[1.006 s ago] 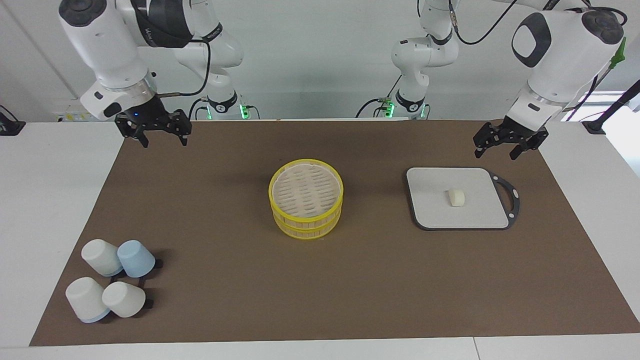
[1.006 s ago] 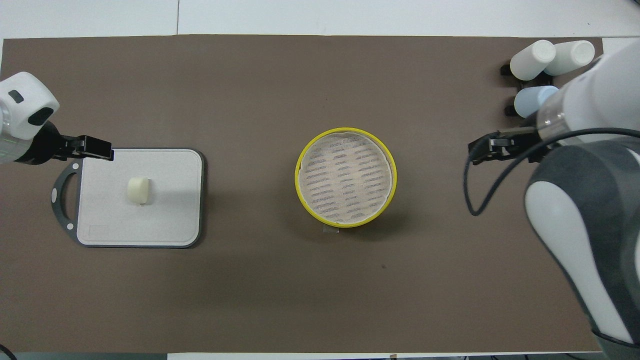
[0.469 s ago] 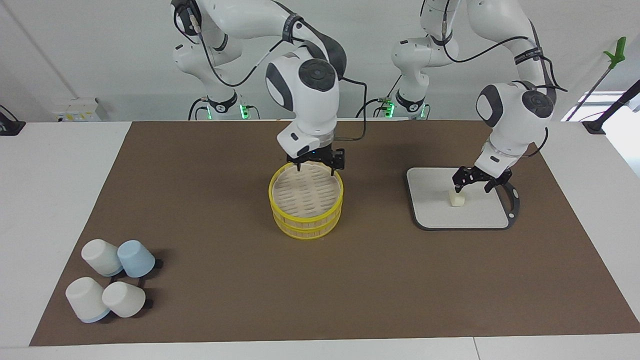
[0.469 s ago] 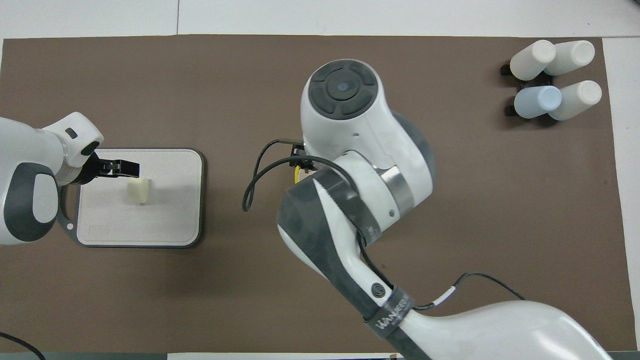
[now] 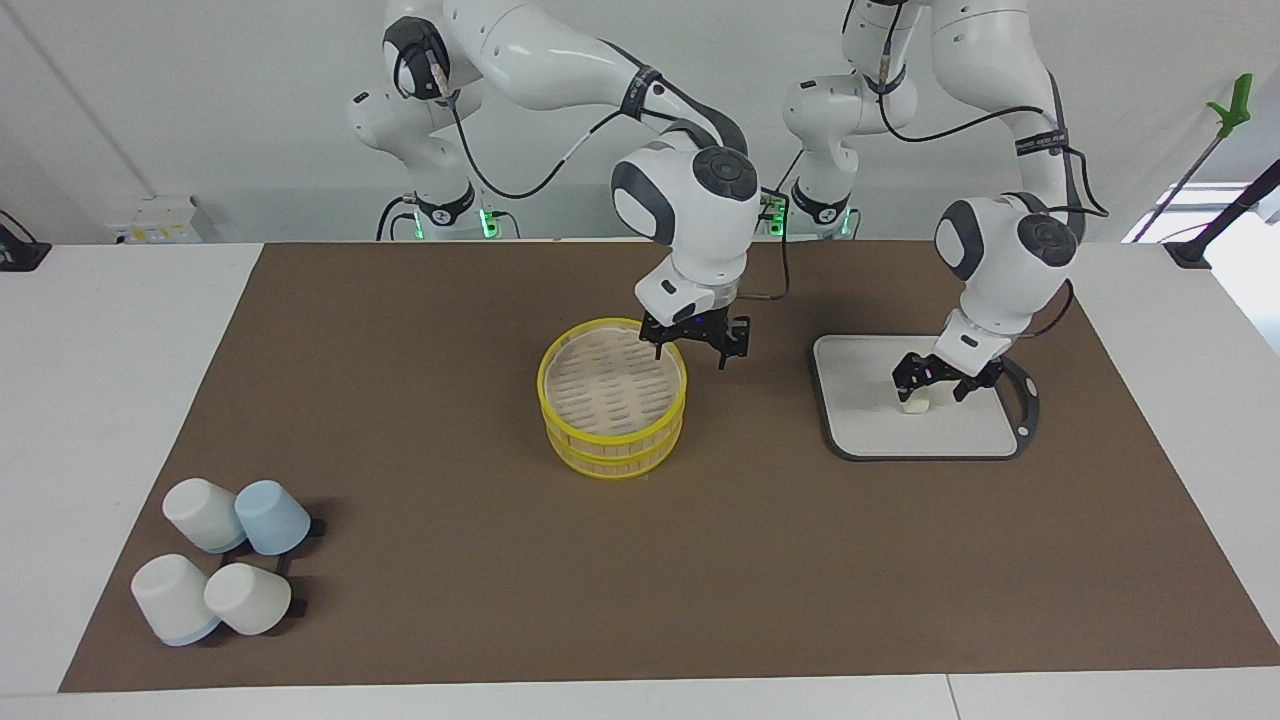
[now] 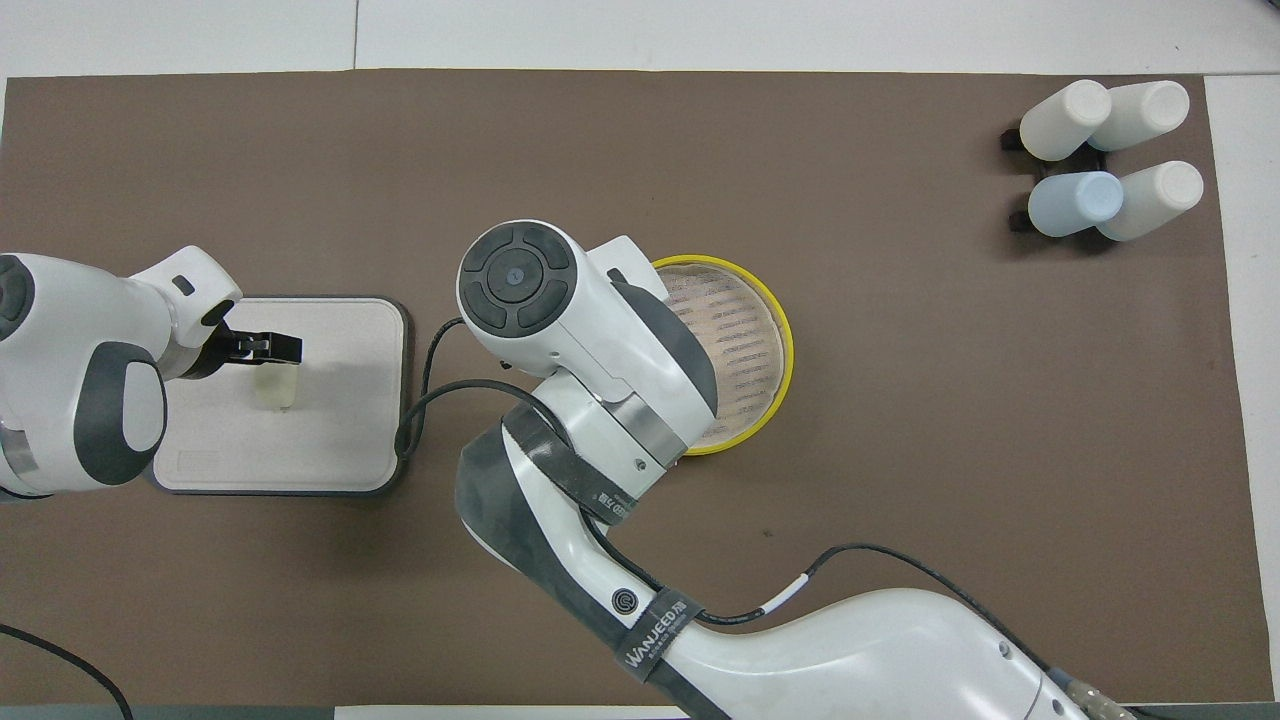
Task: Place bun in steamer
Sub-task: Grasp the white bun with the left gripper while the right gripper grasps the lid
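Cream bun point(image 5: 914, 403) between left hand point(image 5: 936, 378) fingers

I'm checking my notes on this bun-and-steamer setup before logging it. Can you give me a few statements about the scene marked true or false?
1. The bun lies on the grey board. True.
2. The steamer has its lid on. True: the slatted lid covers it.
3. The bun is already in the steamer. False: it is on the board, toward the left arm's end of the table.
4. The left tool is down at the bun, its fingers open around it. True.
5. The right tool hangs over the cups. False: it is at the steamer's rim, on the side toward the board.
6. All four cups are blue. False: one is blue, three are white.
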Available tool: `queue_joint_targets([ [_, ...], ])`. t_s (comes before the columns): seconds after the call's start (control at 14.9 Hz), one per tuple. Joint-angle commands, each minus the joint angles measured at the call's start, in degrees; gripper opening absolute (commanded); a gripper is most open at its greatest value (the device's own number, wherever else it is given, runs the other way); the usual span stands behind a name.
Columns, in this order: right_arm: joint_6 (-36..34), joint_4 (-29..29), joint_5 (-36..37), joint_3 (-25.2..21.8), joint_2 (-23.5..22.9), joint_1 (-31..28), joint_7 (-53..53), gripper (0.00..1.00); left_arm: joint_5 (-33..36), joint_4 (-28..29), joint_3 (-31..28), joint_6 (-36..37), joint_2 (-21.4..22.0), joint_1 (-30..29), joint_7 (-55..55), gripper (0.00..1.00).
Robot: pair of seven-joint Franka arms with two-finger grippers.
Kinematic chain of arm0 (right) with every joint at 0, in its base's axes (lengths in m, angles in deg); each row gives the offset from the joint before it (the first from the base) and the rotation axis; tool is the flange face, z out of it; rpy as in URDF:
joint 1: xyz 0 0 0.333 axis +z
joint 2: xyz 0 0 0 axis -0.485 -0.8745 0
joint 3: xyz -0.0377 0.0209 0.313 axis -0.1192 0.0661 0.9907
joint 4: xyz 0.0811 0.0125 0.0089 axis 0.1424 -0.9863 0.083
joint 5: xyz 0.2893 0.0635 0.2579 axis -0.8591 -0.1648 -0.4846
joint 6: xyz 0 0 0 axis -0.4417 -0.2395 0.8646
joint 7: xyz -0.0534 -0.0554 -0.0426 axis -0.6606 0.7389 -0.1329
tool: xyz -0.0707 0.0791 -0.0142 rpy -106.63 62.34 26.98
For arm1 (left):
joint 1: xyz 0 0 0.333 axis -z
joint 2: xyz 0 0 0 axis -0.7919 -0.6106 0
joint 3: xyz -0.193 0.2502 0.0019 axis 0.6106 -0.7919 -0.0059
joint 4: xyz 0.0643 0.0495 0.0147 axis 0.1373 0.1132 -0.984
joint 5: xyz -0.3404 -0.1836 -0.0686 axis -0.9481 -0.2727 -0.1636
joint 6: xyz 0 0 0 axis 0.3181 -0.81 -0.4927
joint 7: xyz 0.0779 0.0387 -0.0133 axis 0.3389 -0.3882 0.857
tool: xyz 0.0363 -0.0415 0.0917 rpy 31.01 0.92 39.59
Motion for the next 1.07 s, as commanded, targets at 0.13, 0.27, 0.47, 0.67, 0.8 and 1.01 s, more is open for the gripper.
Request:
queue_joint_targets([
  [0.13,2.7,-0.4,0.5,0.3,-0.7,-1.5,-4.9,1.00,1.2,1.2,0.0,-1.8,-0.9,0.0,0.1,0.91],
  [0.27,5.0,-2.8,-1.8,0.3,-0.3,-1.9,-5.1,1.00,1.2,1.5,0.0,-1.9,-1.0,0.0,0.0,0.87],
  [0.47,5.3,-4.5,-2.0,0.3,0.2,-2.6,-5.8,1.00,1.2,1.9,0.1,-1.9,-1.1,0.3,-0.4,0.72],
  [0.67,5.1,-5.7,-2.1,0.3,0.3,-2.4,-5.8,0.62,1.1,1.9,0.0,-1.5,-1.1,0.3,-0.4,0.40],
  [0.8,4.4,-5.7,-2.1,0.3,0.5,-2.3,-5.8,0.00,1.1,1.9,0.0,-1.2,-1.1,0.3,-0.3,0.38],
  [1.01,2.2,-4.7,-1.9,0.3,0.7,-2.1,-5.8,0.00,1.1,0.9,0.0,-0.3,-1.1,0.3,-1.1,0.34],
])
